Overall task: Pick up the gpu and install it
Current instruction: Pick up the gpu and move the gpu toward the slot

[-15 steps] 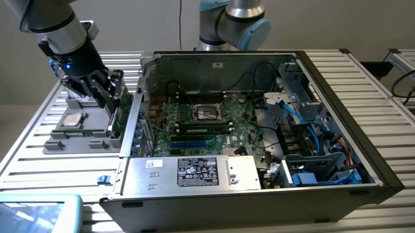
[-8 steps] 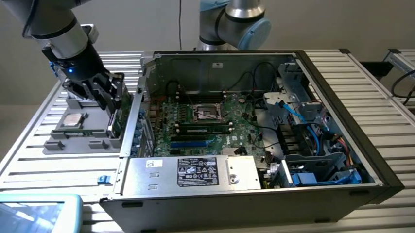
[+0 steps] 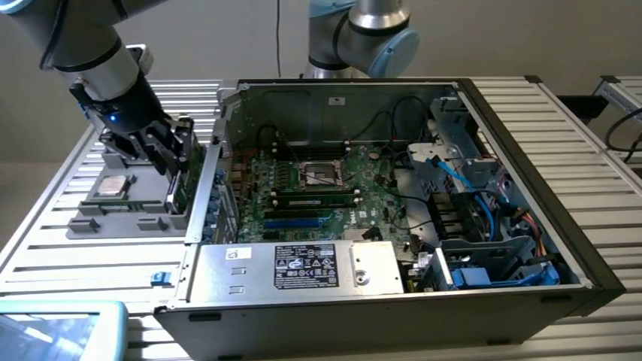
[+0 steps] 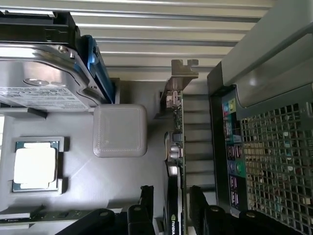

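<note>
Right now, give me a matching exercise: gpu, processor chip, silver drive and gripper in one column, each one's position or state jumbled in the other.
Things:
1. gpu
2. processor chip
3. silver drive
4. gripper

States:
A. lying flat, face up
B. open, one finger on each side of the card
C. standing on edge in the grey holder
D. bearing a printed label

Pairs: 1-C, 2-A, 3-D, 4-B
</note>
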`<act>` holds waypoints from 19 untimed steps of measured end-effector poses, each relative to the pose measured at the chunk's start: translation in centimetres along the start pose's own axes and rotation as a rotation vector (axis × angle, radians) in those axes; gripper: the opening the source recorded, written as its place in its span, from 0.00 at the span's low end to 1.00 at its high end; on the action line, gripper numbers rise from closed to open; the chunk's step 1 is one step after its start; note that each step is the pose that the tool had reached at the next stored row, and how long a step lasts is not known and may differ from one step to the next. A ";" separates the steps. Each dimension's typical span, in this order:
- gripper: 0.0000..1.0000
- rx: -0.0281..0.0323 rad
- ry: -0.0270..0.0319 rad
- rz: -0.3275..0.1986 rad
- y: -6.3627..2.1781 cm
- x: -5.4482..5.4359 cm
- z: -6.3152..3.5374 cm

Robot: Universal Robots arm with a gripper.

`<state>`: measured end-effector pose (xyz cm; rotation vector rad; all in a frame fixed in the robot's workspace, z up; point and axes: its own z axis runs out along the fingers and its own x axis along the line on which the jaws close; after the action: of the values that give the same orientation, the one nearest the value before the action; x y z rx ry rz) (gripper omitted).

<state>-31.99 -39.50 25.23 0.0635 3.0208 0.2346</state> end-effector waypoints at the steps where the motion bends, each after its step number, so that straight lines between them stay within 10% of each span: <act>1: 0.44 -0.0010 0.0002 -0.002 -0.03 0.0 0.16; 12: 0.44 -0.0028 0.0068 -0.013 -0.24 -0.7 1.83; 19: 0.44 -0.0039 0.0291 -0.011 -0.30 -1.1 2.35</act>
<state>-30.64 -39.50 22.99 0.0439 3.0487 0.2424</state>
